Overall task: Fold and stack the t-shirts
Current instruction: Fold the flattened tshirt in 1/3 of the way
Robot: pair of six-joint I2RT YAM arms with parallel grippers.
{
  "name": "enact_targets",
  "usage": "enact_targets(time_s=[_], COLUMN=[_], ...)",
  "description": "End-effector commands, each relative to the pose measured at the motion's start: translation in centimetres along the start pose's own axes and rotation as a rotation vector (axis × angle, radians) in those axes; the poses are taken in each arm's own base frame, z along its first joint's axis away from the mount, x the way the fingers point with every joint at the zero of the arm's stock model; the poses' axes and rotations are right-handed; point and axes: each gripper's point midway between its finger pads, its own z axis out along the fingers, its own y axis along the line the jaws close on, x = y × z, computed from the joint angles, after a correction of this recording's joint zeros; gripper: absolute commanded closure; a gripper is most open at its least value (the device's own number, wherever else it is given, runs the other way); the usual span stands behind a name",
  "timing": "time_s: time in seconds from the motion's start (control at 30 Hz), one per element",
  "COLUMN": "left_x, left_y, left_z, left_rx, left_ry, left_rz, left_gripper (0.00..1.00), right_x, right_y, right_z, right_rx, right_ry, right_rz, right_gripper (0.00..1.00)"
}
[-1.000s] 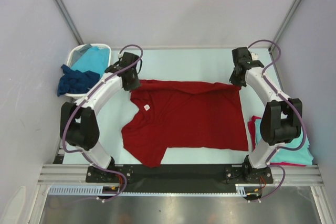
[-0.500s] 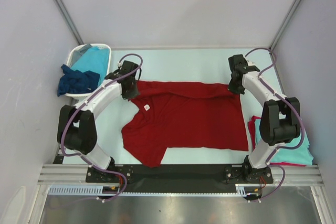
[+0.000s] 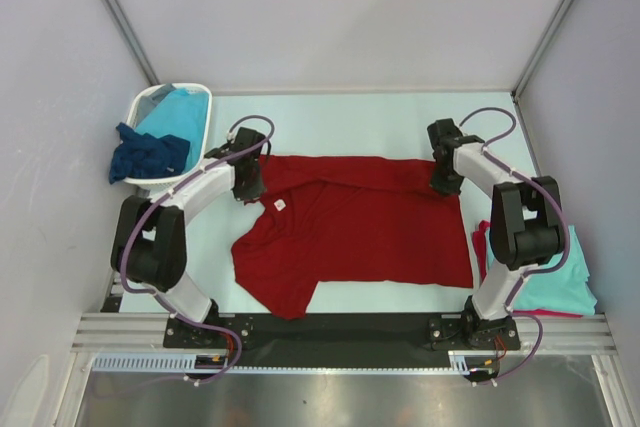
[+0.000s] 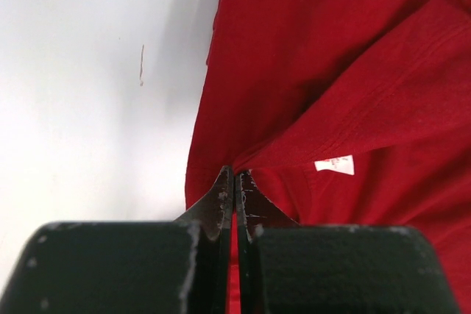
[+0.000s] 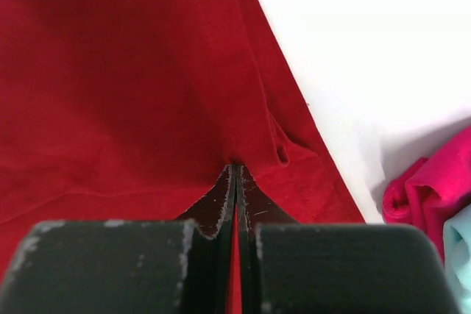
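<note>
the soft dark red short-sleeved t-shirt (image 3: 370, 237) lies spread on the pale worktop (image 3: 340, 117), stretching from both pincers back toward the arm bases. the left pincer (image 4: 234, 182) is clamped on a pinch of cloth by the collar, with the white neck label (image 4: 334, 165) just to its right. the right pincer (image 5: 234, 174) is closed on a pinch at the opposite far corner, with bare worktop just beyond it on the right. the step in hand looks like carrying the far edge over into a fold. to do it well, both pincers should rise together and level, hold the cloth taut between them without stretching it, travel at equal pace, and lay the edge down square. the rumpled sleeve (image 3: 275, 287) behind the left pincer may bunch, so watch it.
</note>
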Motion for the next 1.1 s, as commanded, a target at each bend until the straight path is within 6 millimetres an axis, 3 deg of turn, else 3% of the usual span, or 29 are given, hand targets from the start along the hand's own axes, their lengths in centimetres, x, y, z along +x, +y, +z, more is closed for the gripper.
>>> enact_targets(time_s=[0.0, 0.33, 0.7, 0.8, 0.9, 0.93, 0.97, 1.03, 1.07], left_x=[0.2, -0.4, 0.4, 0.3, 0.0, -0.2, -0.3, -0.8, -1.0], left_y=[0.0, 1.2, 1.8, 1.7, 1.6, 1.5, 1.5, 1.6, 1.6], left_z=[0.2, 0.3, 1.4, 1.4, 1.4, 1.4, 1.3, 0.9, 0.7], left_rx=[-0.002, -0.022, -0.046, -0.05, -0.047, -0.047, -0.048, -0.051, -0.052], left_ry=[-0.015, -0.021, 0.014, 0.018, 0.016, 0.013, 0.012, -0.01, -0.017], left_rz=[-0.02, -0.053, -0.064, -0.064, -0.065, -0.066, -0.069, -0.079, -0.082], left_gripper=[1.0, 1.0, 1.0, 0.9, 0.77, 0.61, 0.53, 0.31, 0.27], right_x=[-0.2, -1.2, -0.7, -0.5, -0.8, -0.9, -1.2, -1.6, -2.0], right_y=[-1.0, -2.8, -3.6, -3.4, -3.1, -2.9, -2.7, -2.5, -2.4], right_z=[0.7, 1.0, 2.3, 2.7, 2.6, 2.5, 2.4, 2.2, 1.9], right_rx=[0.036, 0.066, 0.093, 0.096, 0.082, 0.076, 0.069, 0.062, 0.051], right_ry=[-0.014, -0.022, 0.018, 0.031, 0.016, 0.011, 0.002, -0.004, -0.014], right_rz=[0.04, 0.095, 0.107, 0.101, 0.102, 0.101, 0.098, 0.097, 0.104], right_gripper=[1.0, 1.0, 1.0, 0.97, 0.78, 0.64, 0.56, 0.44, 0.42])
